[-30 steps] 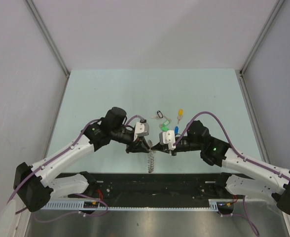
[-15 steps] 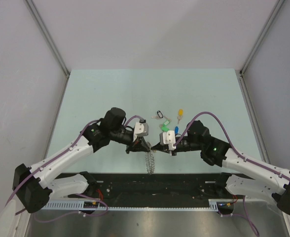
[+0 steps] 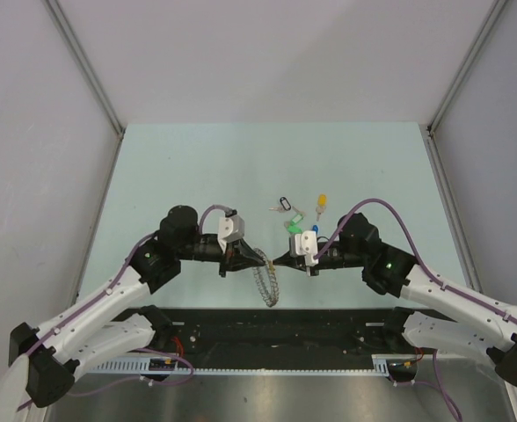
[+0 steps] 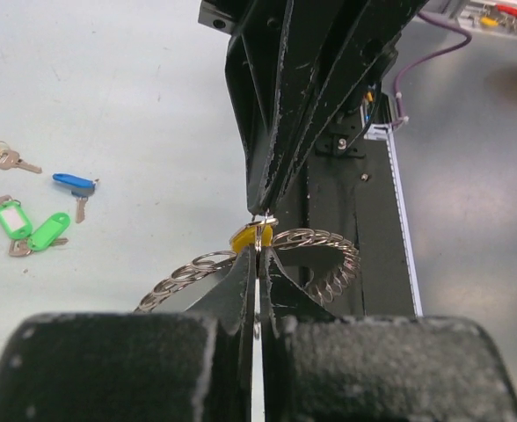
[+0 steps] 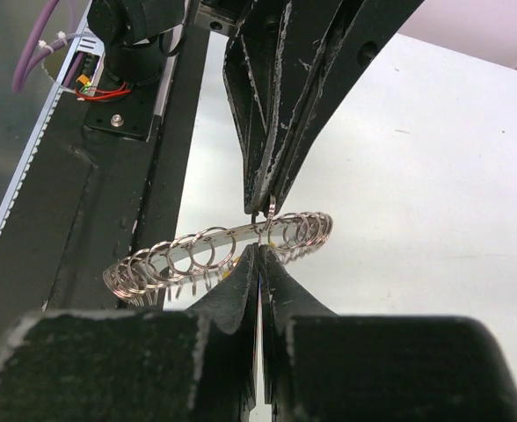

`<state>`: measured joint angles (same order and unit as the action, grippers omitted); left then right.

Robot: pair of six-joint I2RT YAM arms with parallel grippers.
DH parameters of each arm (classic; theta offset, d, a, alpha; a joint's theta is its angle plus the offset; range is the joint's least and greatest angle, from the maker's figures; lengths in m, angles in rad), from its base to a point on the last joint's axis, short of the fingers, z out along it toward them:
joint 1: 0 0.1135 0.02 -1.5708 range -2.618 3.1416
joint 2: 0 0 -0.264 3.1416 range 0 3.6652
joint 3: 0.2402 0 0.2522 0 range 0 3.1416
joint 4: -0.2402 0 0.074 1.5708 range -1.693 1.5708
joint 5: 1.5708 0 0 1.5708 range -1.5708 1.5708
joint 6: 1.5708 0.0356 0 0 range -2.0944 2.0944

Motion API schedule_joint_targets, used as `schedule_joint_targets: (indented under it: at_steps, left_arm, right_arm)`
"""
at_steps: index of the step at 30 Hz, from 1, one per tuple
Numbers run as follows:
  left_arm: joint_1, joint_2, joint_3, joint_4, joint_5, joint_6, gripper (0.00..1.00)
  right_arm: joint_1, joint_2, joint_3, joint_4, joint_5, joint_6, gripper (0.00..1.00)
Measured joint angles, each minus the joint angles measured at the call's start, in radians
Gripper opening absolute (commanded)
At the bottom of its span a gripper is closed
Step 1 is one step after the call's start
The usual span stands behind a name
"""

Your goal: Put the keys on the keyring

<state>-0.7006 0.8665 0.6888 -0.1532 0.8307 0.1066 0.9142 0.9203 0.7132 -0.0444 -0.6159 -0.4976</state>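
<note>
Keyring (image 3: pixel 266 283) hangs above the near edge of the tabletop (image 3: pixel 197 167), pinched at its rim where your claws meet. Risk: the yellow key (image 4: pixel 241 238) could slip off if either pinch loosens or the arms pull apart. Left claw (image 4: pixel 258 251) is closed tight on the rim; right claw (image 5: pixel 258 255) looks closed on the key's loop.

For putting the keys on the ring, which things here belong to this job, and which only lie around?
Job: keyring, held up where left gripper and right gripper meet; yellow-tagged key at their tips; loose keys on the table.
Not the job: yellow tub, red-handled tool and rig parts, black base plate and purple cables.
</note>
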Motion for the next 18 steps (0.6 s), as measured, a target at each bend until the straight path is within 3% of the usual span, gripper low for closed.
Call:
schedule_joint_targets:
  at_steps: [8, 18]
  left_arm:
    - [0.002, -0.009, -0.042, 0.153, -0.010, -0.128, 0.03]
    - [0.003, -0.058, -0.056, 0.176, -0.119, -0.138, 0.45]
  right_arm:
    - [-0.005, 0.003, 0.000, -0.001, 0.001, -0.001, 0.00]
    - [-0.005, 0.006, 0.000, -0.011, 0.010, 0.014, 0.00]
